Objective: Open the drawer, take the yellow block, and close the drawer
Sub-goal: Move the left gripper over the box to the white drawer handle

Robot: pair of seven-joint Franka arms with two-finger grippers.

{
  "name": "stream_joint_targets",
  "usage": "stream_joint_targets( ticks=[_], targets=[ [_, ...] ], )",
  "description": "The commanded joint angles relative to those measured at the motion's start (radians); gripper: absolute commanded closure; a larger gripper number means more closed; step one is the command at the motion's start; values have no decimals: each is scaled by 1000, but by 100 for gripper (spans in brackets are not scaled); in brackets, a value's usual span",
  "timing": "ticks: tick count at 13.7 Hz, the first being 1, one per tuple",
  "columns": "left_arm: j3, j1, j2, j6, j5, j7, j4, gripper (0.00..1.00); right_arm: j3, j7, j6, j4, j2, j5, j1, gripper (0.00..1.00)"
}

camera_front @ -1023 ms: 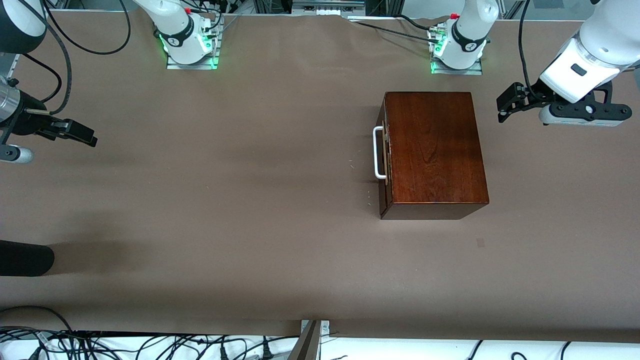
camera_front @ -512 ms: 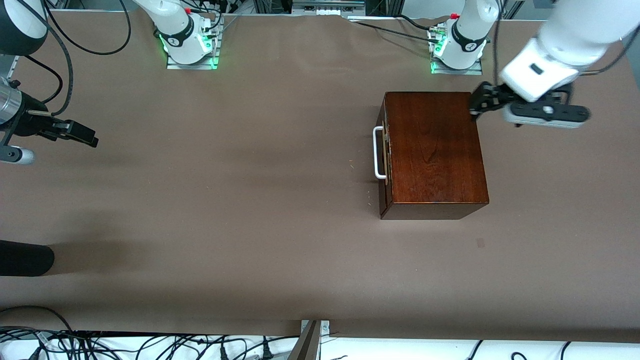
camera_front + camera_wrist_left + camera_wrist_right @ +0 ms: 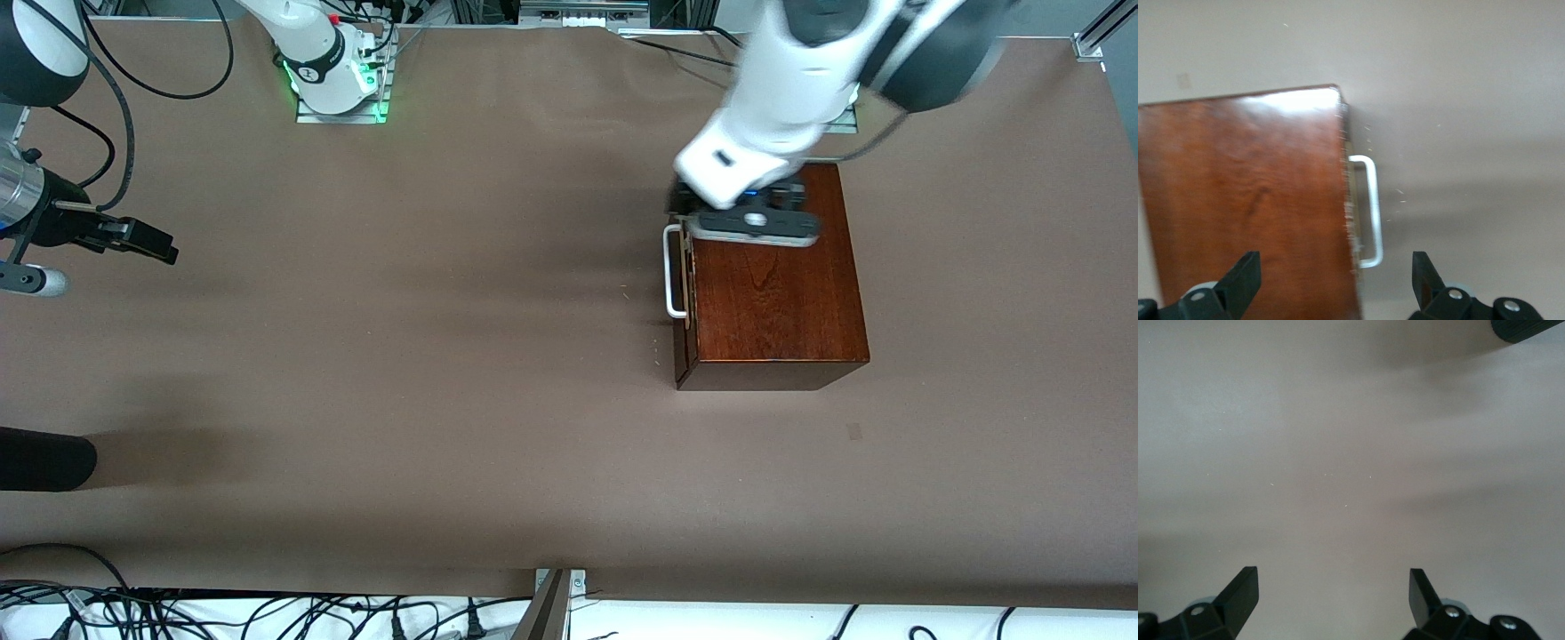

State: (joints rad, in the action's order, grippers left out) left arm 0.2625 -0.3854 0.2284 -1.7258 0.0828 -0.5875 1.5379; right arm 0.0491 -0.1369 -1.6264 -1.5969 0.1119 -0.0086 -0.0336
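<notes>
Both claws spread | left claw [image 3: 1331, 280] over drawer [image 3: 683, 276] edge (shut)

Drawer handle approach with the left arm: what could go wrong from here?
1. The left claw hangs open over the wooden box, not over the white handle; lowering now would likely strike the box top.
2. The handle sits close to the drawer front, so a finger may jam or slip off.
3. The box looks unsecured; pulling could drag it along the table. The right claw, open, waits at its table end.
</notes>
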Motion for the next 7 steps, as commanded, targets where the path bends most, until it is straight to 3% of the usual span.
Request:
stream_joint_targets(
  ticks=[1,4,7],
  targets=[
    [-2,-108,113,-28,73,-122,-41,0,-3,-10,8,9,3,6,1,0],
    [0,-214,213,-29,188,-294,-41,0,-5,-10,5,9,5,4,0,0],
    [0,-256,295,-31,285,-344,-36,0,-6,-9,3,11,9,4,-2,0]
  ],
)
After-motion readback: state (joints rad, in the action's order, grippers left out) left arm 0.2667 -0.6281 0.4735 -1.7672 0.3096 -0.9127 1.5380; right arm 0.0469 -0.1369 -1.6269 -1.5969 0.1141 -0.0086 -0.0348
